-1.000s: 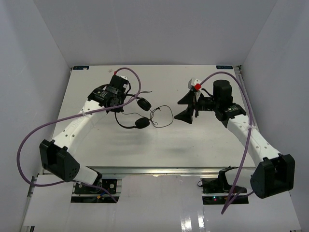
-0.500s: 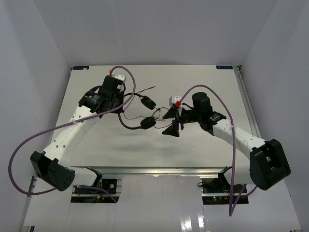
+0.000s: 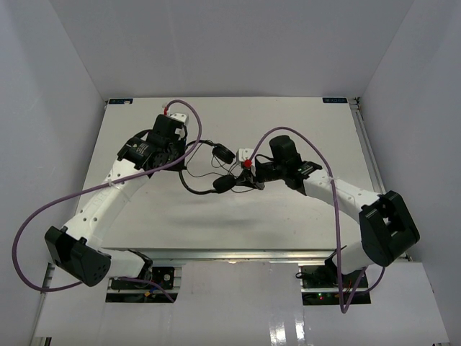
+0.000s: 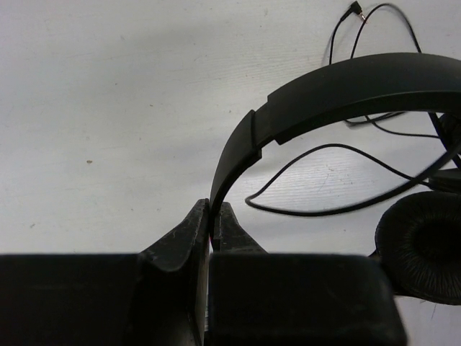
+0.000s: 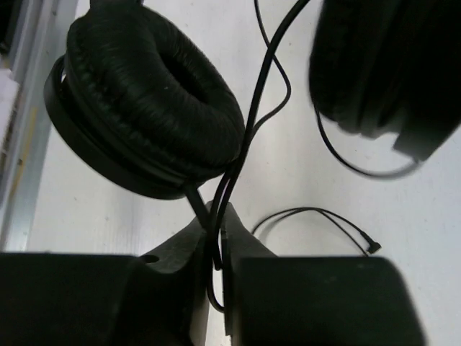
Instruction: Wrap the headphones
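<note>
The black headphones (image 3: 222, 184) sit mid-table between the two arms. My left gripper (image 3: 184, 162) is shut on the thin curved headband (image 4: 346, 86). In the left wrist view its fingertips (image 4: 214, 216) pinch the band's middle, and one round earcup (image 4: 421, 245) shows at the right. My right gripper (image 3: 239, 180) is shut on the thin black cord (image 5: 270, 79), just below a padded earcup (image 5: 144, 108). In the right wrist view the gripper (image 5: 218, 220) holds two strands of cord. The second earcup (image 5: 382, 65) is blurred at the upper right. The plug (image 5: 372, 247) lies loose on the table.
Thick purple cables (image 3: 108, 187) loop off both arms, the right one (image 3: 338, 216) hanging past the front edge. White walls (image 3: 65, 108) enclose the white table (image 3: 288, 216) on three sides. More slack cord (image 4: 324, 209) trails on the surface under the headband.
The right arm swung left to the headphones and its wide-open jaws closed on the cord. The left arm, still gripping the headband, shifted slightly left early on.
</note>
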